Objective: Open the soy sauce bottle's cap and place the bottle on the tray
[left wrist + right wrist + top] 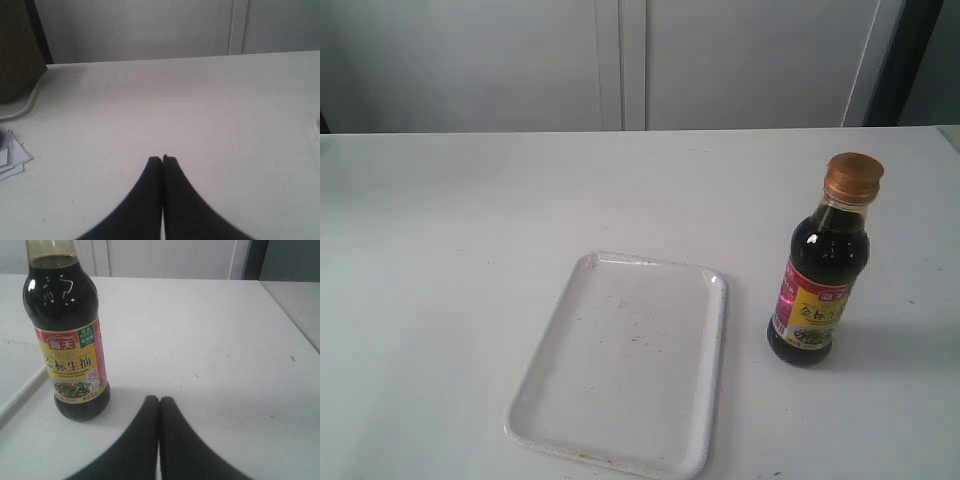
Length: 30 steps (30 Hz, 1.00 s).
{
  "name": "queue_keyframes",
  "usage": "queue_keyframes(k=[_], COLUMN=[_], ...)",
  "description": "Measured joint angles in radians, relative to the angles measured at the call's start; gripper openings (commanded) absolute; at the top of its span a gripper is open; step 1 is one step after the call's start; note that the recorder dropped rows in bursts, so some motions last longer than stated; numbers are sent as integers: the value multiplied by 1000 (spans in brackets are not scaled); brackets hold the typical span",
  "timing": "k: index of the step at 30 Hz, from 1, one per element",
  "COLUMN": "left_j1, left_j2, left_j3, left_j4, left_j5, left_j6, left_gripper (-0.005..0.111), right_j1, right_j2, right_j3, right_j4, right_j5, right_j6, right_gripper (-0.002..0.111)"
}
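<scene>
Left gripper (162,159) and right gripper (159,399) have their jaws pressed together, holding nothing. Judge no step as completed. The small clear soy sauce bottle (818,290) of dark liquid stands upright on the white counter (440,260), just beside the flat white rectangular plastic tray (630,350) at its 3 o'clock. Its orange-brown ribbed plastic cap (852,178) is closed, so you still have both steps to do.

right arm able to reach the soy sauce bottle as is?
Probably yes. The soy sauce bottle stands upright on the table near the right gripper, with nothing between them. The jaws are shut, so they must open first.
</scene>
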Motion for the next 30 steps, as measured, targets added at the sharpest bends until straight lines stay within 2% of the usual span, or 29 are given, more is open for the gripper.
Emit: queue_keyframes(k=[9,21,25,30], left_j1=[0,0,0,0], left_j2=[0,9,82,271], left_j3=[0,-92,-154,-262], left_j4=[-23,-25,-25,-3], left_j5=[-108,-108,-108,-137], left_j6=[-76,-129,-131,-131], left_gripper=[0,0,0,0], right_j1=[0,0,0,0], right_j2=[0,0,0,0], right_j3=[0,0,0,0], right_j4=[0,0,0,0], right_j5=[0,0,0,0], right_j6=[0,0,0,0], right_gripper=[0,0,0,0])
